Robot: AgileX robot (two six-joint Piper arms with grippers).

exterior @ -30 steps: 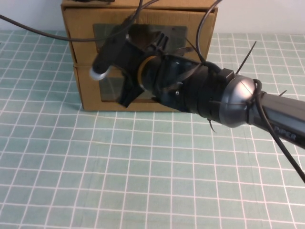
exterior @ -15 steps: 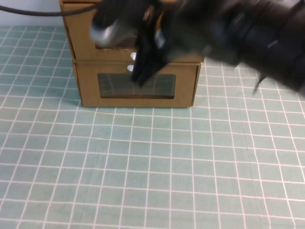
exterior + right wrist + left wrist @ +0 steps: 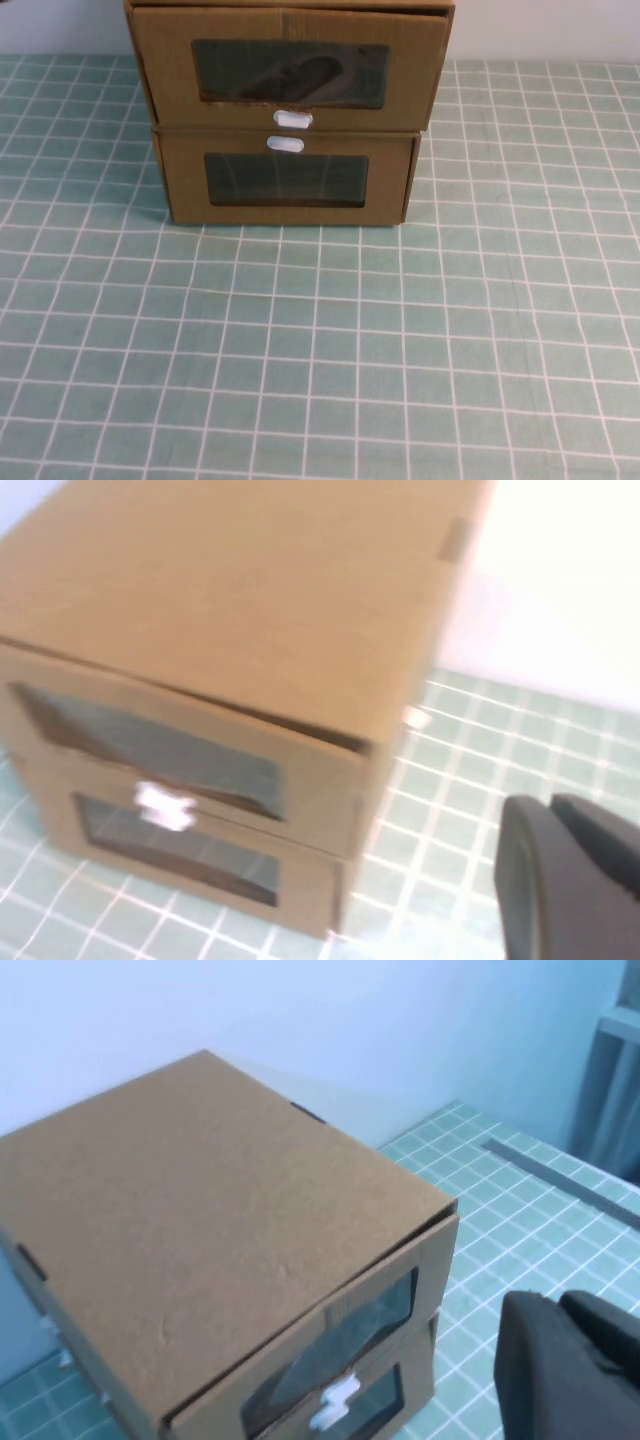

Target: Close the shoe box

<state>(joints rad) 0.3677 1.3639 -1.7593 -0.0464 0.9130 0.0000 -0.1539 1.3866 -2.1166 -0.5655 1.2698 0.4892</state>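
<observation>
Right arm has been withdrawn from the high view since a second ago. Box [image 3: 288, 62] sits far-centre on the mat, stacked on the lower box [image 3: 286, 182], front nearly flush; closing judged done. Left gripper [image 3: 570, 1370] and right gripper [image 3: 565, 890] are held apart from it; both are closed.

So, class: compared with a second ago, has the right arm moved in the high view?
Yes. It stretched across in front of the stacked boxes; now it has left that view, so the shoe box and the lower box show unobstructed.
</observation>
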